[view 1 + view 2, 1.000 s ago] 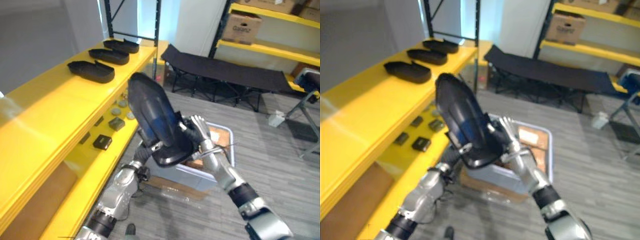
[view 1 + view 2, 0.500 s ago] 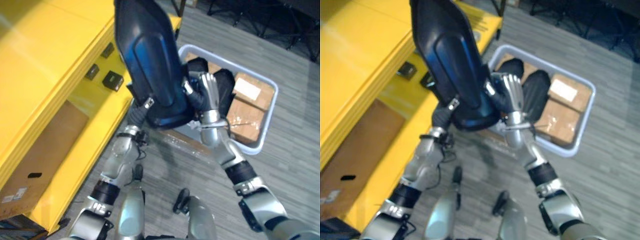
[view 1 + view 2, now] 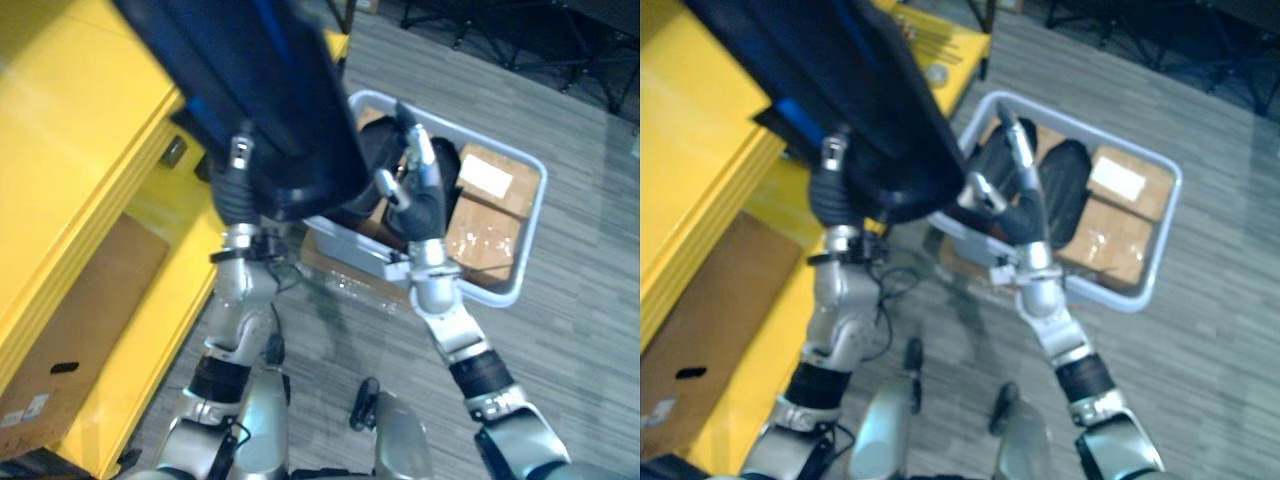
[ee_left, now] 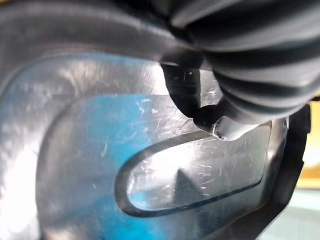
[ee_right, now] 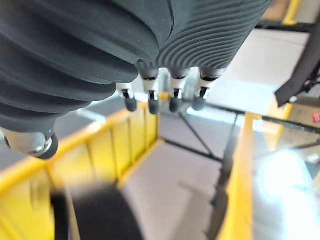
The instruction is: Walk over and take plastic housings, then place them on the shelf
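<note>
A large black plastic housing (image 3: 260, 90) is held high, close to my head, over the edge of the yellow shelf (image 3: 60, 140). My left hand (image 3: 232, 190) grips its lower rim from below. In the left wrist view the thumb (image 4: 187, 95) presses on the housing's glossy inner face (image 4: 150, 165). My right hand (image 3: 418, 200) stands just right of the housing, apart from it, with straight fingers (image 5: 172, 95) and nothing in it. More black housings (image 3: 1070, 190) lie in the grey bin (image 3: 530, 235) on the floor.
Cardboard boxes (image 3: 480, 215) share the bin with the housings. The yellow shelf unit runs along the left, with a lower board (image 3: 150, 300) carrying a small dark part (image 3: 172, 150). Grey plank floor (image 3: 580, 330) lies to the right of the bin.
The head camera tilted down. The housing rose and swung left toward the shelf in my left hand. My right hand let go of it and its fingers straightened.
</note>
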{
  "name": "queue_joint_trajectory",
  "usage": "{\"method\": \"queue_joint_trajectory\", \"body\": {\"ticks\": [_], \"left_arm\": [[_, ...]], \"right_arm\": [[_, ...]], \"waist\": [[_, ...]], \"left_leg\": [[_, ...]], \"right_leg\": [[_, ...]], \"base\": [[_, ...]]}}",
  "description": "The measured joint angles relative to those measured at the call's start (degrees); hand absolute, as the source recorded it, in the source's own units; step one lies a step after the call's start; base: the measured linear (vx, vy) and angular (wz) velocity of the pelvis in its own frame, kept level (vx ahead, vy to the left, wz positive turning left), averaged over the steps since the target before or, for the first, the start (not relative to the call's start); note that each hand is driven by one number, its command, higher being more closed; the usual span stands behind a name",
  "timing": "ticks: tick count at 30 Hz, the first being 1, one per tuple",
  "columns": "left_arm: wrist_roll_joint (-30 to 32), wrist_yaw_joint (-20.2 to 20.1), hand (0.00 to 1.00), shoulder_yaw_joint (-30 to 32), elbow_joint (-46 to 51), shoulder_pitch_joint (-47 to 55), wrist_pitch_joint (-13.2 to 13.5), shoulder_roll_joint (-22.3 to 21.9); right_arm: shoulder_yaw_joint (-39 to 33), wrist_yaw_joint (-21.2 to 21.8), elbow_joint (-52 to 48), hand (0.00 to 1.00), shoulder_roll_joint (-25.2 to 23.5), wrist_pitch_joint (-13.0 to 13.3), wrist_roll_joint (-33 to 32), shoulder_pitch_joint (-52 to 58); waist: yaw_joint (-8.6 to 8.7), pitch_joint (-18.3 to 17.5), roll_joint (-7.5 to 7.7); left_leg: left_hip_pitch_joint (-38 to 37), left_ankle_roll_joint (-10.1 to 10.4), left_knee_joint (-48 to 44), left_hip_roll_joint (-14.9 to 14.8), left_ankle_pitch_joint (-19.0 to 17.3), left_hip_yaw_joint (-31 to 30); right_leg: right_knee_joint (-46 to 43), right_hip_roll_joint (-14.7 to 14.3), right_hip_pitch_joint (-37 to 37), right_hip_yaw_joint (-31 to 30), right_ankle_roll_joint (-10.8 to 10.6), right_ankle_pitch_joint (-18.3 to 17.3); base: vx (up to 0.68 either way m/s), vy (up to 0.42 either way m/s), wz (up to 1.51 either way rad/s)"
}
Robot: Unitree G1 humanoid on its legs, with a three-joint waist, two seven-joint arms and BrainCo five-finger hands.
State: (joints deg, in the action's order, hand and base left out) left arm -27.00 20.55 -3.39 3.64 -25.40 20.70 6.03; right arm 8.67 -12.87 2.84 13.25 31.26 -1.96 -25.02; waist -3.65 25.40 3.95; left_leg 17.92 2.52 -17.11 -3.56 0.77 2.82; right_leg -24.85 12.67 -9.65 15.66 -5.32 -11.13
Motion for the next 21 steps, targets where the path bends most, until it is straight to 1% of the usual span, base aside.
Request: {"method": "queue_joint_trajectory", "body": {"ticks": [1, 2, 5, 6, 8, 9, 10, 11, 12, 13, 14, 15, 16, 17, 18, 20, 21], "left_arm": [[2.83, 1.9, 1.0, 0.95, -0.02, 1.13, 0.05, 0.2], [5.62, 3.73, 1.0, 1.34, -0.28, 2.1, -0.05, 0.35], [10.74, 6.88, 1.0, 2.4, -1.22, 3.89, -1.16, 0.31], [15.16, 8.93, 1.0, 3.3, -2.13, 4.71, -2.28, 0.31], [19.36, 10.68, 1.0, 4.77, -2.57, 5.93, -3.1, 0.34], [21.87, 11.85, 1.0, 6.0, -2.69, 7.14, -3.95, 0.38], [23.82, 12.89, 1.0, 6.95, -3.15, 8.52, -4.35, 0.34], [26.46, 14.36, 1.0, 8.61, -4.44, 10.98, -4.61, 0.41], [26.95, 14.56, 1.0, 8.99, -4.68, 11.47, -4.62, 0.4], [27.67, 15.26, 1.0, 10.67, -4.9, 13.64, -4.63, 0.46], [27.85, 16.05, 1.0, 12.55, -4.84, 15.76, -4.54, 0.46], [28.06, 16.67, 1.0, 13.65, -4.76, 16.83, -4.47, 0.46], [28.06, 17.55, 1.0, 16.69, -4.17, 19.66, -4.27, 0.42], [28.0, 17.65, 1.0, 18.03, -3.73, 20.96, -4.06, 0.39], [27.98, 17.75, 1.0, 20.89, -1.81, 23.71, -3.97, 0.34], [27.6, 17.65, 1.0, 25.39, 2.6, 27.98, -3.75, 0.25], [27.47, 17.58, 1.0, 26.55, 3.88, 28.99, -3.47, 0.26]], "right_arm": [[-1.82, 2.12, -2.54, 0.0, 0.02, 0.85, -3.47, 0.99], [-3.45, 3.79, -4.59, 0.0, 0.08, 1.98, -6.69, 1.59], [-7.18, 5.74, -8.99, 0.0, 0.17, 3.67, -11.26, 1.89], [-10.06, 6.55, -11.56, 0.0, 0.32, 5.01, -13.34, 2.1], [-13.11, 6.94, -13.6, 0.0, 0.55, 6.15, -15.83, 2.77], [-15.92, 7.74, -14.77, 0.0, 0.87, 6.44, -18.7, 3.75], [-18.13, 8.63, -15.19, 0.0, 0.98, 6.4, -21.21, 5.22], [-21.66, 10.25, -15.4, 0.0, 1.0, 5.98, -25.73, 8.7], [-22.26, 10.63, -15.39, 0.0, 0.99, 5.82, -26.7, 9.5], [-24.46, 11.98, -15.41, 0.0, 0.96, 4.57, -30.83, 12.89], [-26.14, 14.2, -15.26, 0.0, 0.81, 2.06, -36.46, 16.09], [-26.91, 15.68, -14.93, 0.0, 0.65, 0.62, -39.35, 17.62], [-28.2, 18.96, -13.13, 0.0, 0.18, -2.72, -44.76, 20.51], [-28.93, 20.83, -12.27, 0.0, -0.17, -4.35, -46.36, 21.43], [-29.61, 23.99, -10.18, 0.0, -0.86, -6.92, -48.38, 22.81], [-29.57, 29.34, -5.87, 0.0, -2.43, -11.23, -49.65, 24.62], [-29.26, 30.61, -4.68, 0.0, -2.79, -12.26, -49.66, 25.04]], "waist": [[0.25, 0.0, 0.0], [0.48, 0.0, 0.0], [0.94, -0.05, 0.08], [1.23, -0.15, 0.17], [1.3, -0.43, 0.58], [1.29, -0.88, 0.89], [1.33, -2.41, 1.05], [1.46, -5.44, 1.14], [1.5, -5.95, 1.09], [1.9, -7.37, 1.09], [2.16, -8.46, 1.0], [2.3, -8.88, 0.98], [2.6, -9.88, 0.75], [2.69, -10.36, 0.61], [2.72, -10.7, 0.27], [2.65, -11.15, -0.57], [2.48, -11.32, -0.87]], "left_leg": [[-0.26, -0.24, -0.56, -0.32, -0.37, 0.24], [-0.37, 0.03, -1.25, -0.79, -0.86, 0.39], [-1.55, -0.17, -1.52, -1.08, -1.54, 0.84], [-2.28, -0.25, -1.53, -1.06, -1.89, 1.07], [-3.22, -0.3, -1.43, -1.09, -2.42, 1.67], [-4.01, -0.37, -1.4, -1.12, -3.03, 2.23], [-3.96, -0.44, -1.41, -1.08, -3.54, 2.58], [-3.9, -0.41, -1.44, -0.94, -4.25, 2.98], [-3.94, -0.44, -1.46, -0.9, -4.31, 3.01], [-4.68, -0.4, -1.44, -0.71, -4.62, 2.93], [-5.38, -0.32, -1.32, -0.62, -4.99, 2.91], [-5.77, -0.24, -1.24, -0.52, -5.15, 2.87], [-6.01, 0.09, -0.96, -0.38, -5.74, 2.72], [-5.98, 0.21, -0.86, -0.3, -6.01, 2.66], [-5.97, 0.2, -0.61, -0.16, -6.04, 2.59], [-5.97, 0.29, -0.33, 0.4, -5.96, 1.19], [-5.99, 0.35, -0.31, 0.61, -5.92, 0.53]], "right_leg": [[1.08, -0.38, 0.91, -0.08, -0.08, 0.49], [2.45, -0.97, 1.82, -0.14, -0.3, 1.21], [4.89, -1.57, 4.04, -0.3, -0.88, 2.92], [6.42, -1.71, 5.5, -0.33, -1.24, 3.62], [7.64, -1.76, 6.68, -0.61, -1.38, 4.0], [8.6, -1.79, 7.68, -1.0, -1.52, 4.24], [9.31, -1.79, 7.79, -1.31, -1.64, 4.44], [10.58, -1.75, 8.09, -1.58, -1.75, 4.83], [10.78, -1.73, 8.24, -1.6, -1.8, 4.93], [11.68, -1.67, 9.45, -1.59, -1.81, 5.13], [11.93, -1.63, 10.25, -1.6, -1.75, 5.21], [12.19, -1.62, 10.74, -1.6, -1.75, 5.21], [13.2, -1.68, 11.81, -1.48, -1.71, 5.18], [13.61, -1.69, 11.95, -1.43, -1.64, 5.13], [14.42, -1.7, 12.3, -1.3, -1.61, 5.1], [16.11, -1.74, 13.97, 0.52, -1.76, 5.19], [16.49, -1.75, 14.69, 1.48, -1.76, 5.19]], "base": [[0.02, 0.045, -0.13], [0.02, 0.046, -0.15], [0.06, 0.048, -0.09], [0.07, 0.041, -0.06], [0.06, 0.037, -0.12], [0.08, 0.04, -0.18], [0.11, 0.041, -0.19], [0.1, 0.038, -0.12], [0.13, 0.04, -0.02], [0.13, 0.037, 0.06], [0.11, 0.032, 0.07], [0.08, 0.02, 0.05], [0.05, 0.007, 0.05], [0.05, -0.001, 0.04], [0.03, -0.008, 0.07], [0.03, -0.018, 0.3], [0.03, -0.024, 0.5]]}}
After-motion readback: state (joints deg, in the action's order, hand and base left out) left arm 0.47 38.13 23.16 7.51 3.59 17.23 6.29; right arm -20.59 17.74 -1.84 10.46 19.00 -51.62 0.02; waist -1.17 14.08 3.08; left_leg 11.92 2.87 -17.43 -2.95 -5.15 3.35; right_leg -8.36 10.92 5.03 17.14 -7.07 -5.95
